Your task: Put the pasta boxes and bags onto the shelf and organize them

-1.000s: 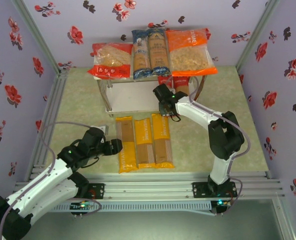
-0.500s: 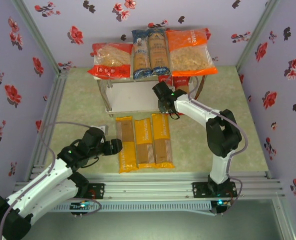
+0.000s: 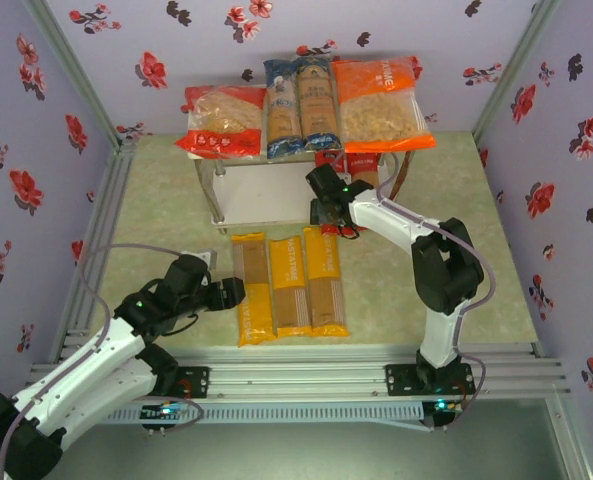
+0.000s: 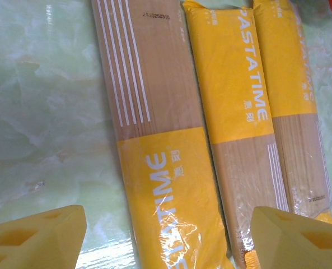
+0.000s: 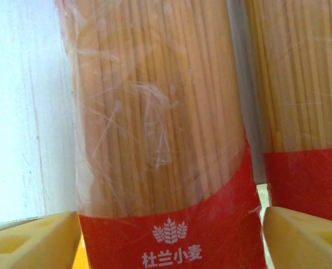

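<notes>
Nearest the arms, the left claw (image 3: 234, 292) is held low at the near left corner of three yellow packs (image 3: 288, 285), its fingers (image 4: 37, 238) spread wide and nothing pinched between them. This is judged to be a ready stance for a pick. The packs are laid side by side on the surface (image 3: 166, 210), touching or nearly so, with their long axes running away from the arms. Laid this way, each can be taken across its narrow width and carried to the shelf (image 3: 266, 203) without turning. Farther off, the right claw (image 5: 171, 221) is reached in at the lower board (image 5: 20, 101), jaws spread to either side of the banded end of a red pack (image 5: 160, 129). No squeeze is seen in the wrap, so the pack is judged to be lying free. A second red pack (image 5: 303, 95) is laid just beside it, parallel. The low, end-on approach is probably forced by the top board overhead. That top board is taken up: a red-ended bag (image 3: 223, 120) is set at the left, two blue packs (image 3: 283, 110) in the middle and an orange bag (image 3: 381, 100) at the right. Only the lower board is thus left for the long packs, and the yellow ones are not yet shelved.
</notes>
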Motion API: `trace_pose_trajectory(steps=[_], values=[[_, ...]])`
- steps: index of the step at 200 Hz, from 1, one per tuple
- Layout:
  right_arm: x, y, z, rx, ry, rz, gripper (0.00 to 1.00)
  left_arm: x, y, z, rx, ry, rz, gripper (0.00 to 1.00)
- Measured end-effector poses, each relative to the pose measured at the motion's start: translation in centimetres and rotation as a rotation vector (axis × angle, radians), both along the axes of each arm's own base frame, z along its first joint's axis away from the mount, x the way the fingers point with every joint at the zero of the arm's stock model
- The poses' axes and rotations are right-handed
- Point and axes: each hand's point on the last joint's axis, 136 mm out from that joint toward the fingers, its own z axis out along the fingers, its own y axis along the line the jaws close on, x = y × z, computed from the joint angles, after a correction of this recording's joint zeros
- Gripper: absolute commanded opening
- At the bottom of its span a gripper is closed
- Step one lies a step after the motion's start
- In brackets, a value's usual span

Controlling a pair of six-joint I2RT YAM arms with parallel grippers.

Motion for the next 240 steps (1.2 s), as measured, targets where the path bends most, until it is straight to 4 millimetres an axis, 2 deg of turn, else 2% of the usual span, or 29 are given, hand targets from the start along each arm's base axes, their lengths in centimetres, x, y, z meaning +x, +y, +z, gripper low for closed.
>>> trace_pose_trajectory(steps=[33, 61, 80, 108, 135, 163, 186, 211, 240], values=[[-0.2, 0.1, 0.8, 0.025, -0.02, 0.008, 0.91, 0.0, 0.0, 0.0, 0.0, 0.0, 0.0, 0.79], [-0.7, -0.1, 2.8, 0.064, -0.062, 0.012, 0.92, 0.0, 0.0, 0.0, 0.0, 0.0, 0.0, 0.79], [-1.4, 0.1, 4.1, 0.1, -0.089, 0.028, 0.92, 0.0, 0.1, -0.1, 0.006, 0.0, 0.004, 0.84], [-3.5, 0.7, 5.5, 0.128, -0.117, 0.075, 0.92, -0.2, 0.3, -0.3, 0.016, 0.011, 0.006, 0.89], [-7.3, 2.3, 6.2, 0.142, -0.128, 0.164, 0.92, -0.3, 0.4, -0.3, 0.017, 0.013, 0.004, 0.88], [-11.8, 3.4, 5.3, 0.132, -0.112, 0.251, 0.92, -0.7, 0.7, -0.9, 0.035, 0.035, 0.002, 0.86], [-14.7, 2.6, 3.4, 0.096, -0.073, 0.268, 0.92, -1.2, 1.2, -1.9, 0.058, 0.065, 0.007, 0.86], [-16.3, 0.9, 2.0, 0.064, -0.045, 0.24, 0.93, -1.9, 1.7, -3.6, 0.078, 0.112, 0.026, 0.86], [-17.0, -0.7, 2.1, 0.059, -0.055, 0.199, 0.94, -2.4, 2.0, -5.0, 0.091, 0.158, 0.05, 0.86]])
